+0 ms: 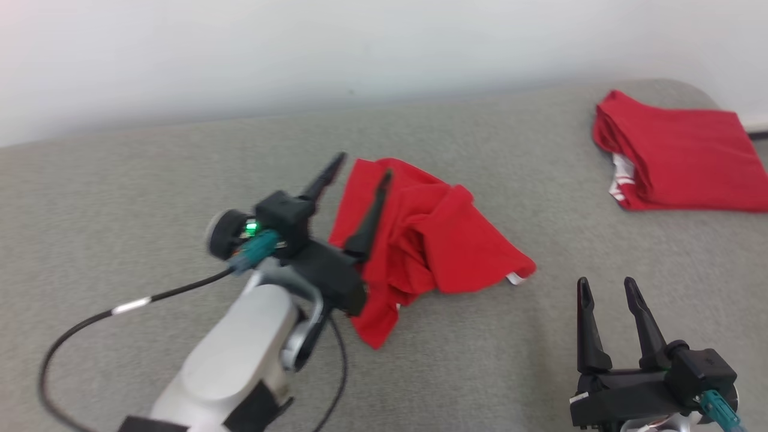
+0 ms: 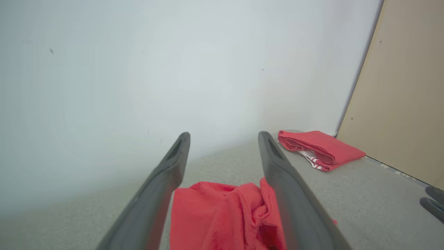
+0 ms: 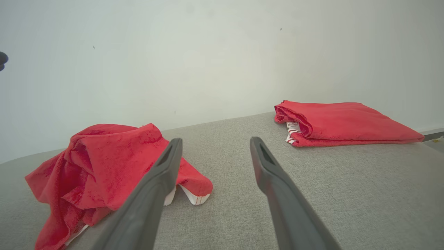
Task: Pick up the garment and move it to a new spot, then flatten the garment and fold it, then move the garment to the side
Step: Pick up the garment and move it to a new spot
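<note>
Head view is showing a crumpled red garment point(image 1: 432, 240) lying near the middle of a desk point(image 1: 180, 180) that is carrying a grey, coarse-woven fabric cover with a rounded far corner. The cloth is looking soft and matte, bunching into loose ridges and folds. A narrow white hem point(image 3: 194, 198) with red stitching is peeking out at its right tip.

The left tool point(image 1: 365, 167) is hanging over the garment's left edge with its two long, dark, tapering fingers standing apart, the cloth lying between and beneath them. Whether either finger is touching the fabric cannot be told. A small green light point(image 1: 251, 228) is glowing on its black wrist block, and a thin black cable point(image 1: 90, 324) is looping away from the smooth pale forearm.

The right tool point(image 1: 606, 282) is sitting low at the near right, well apart from the garment, its fingers also spread and gripping nothing.

A folded red garment point(image 1: 678, 156) is lying as a flat rectangle at the desk's far right corner, with white striped trim showing at its folded edge. Any lettering on that trim is too small to read.
</note>
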Controlling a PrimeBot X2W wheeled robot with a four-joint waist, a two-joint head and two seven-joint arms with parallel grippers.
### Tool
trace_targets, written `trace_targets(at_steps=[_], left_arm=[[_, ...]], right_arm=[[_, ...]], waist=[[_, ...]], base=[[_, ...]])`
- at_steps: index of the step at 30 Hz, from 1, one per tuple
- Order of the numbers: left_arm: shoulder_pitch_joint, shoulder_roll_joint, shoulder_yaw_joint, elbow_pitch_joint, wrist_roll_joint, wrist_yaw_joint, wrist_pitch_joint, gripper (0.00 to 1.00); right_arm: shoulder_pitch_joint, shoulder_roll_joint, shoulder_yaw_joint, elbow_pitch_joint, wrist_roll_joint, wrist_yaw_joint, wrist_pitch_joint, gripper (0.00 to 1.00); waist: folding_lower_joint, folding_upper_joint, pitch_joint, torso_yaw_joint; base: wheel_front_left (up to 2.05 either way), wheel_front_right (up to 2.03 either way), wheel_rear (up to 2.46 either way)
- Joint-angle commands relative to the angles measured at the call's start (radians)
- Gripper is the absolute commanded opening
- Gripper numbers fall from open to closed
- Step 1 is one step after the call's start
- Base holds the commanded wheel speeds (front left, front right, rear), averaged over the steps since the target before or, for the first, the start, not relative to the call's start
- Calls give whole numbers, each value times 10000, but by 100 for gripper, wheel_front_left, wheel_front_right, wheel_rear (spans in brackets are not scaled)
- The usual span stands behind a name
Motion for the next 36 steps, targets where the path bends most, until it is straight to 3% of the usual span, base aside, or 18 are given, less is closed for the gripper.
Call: trace_targets(at_steps=[1,11,20,30,36], left_arm=[[272,246,123,-251,210,146,-77,100],[2495,2043,1748,-2452,787,972,-110,100],[5077,3021,3087,-4158,1074,1398,-106,100],[7144,2705,4301,-5156,1337,1876,-107,100],[7875,2381,4858,-5415,1546,1712,-107,100]], right_arm=[[134,39,-44,-41,-65,-28,-8,100],[533,38,-250,-158,-215,-28,0,100],[897,33,-340,-347,-112,-28,28,100],[1107,35,-302,-399,-18,-28,32,100],[1348,35,-317,-466,-16,-28,29,100]], waist=[[0,0,-534,636],[0,0,-1294,1586],[0,0,-1532,1797],[0,0,-1669,1582],[0,0,-1703,1495]], base=[[0,0,0],[0,0,0],[0,0,0],[0,0,0],[0,0,0]])
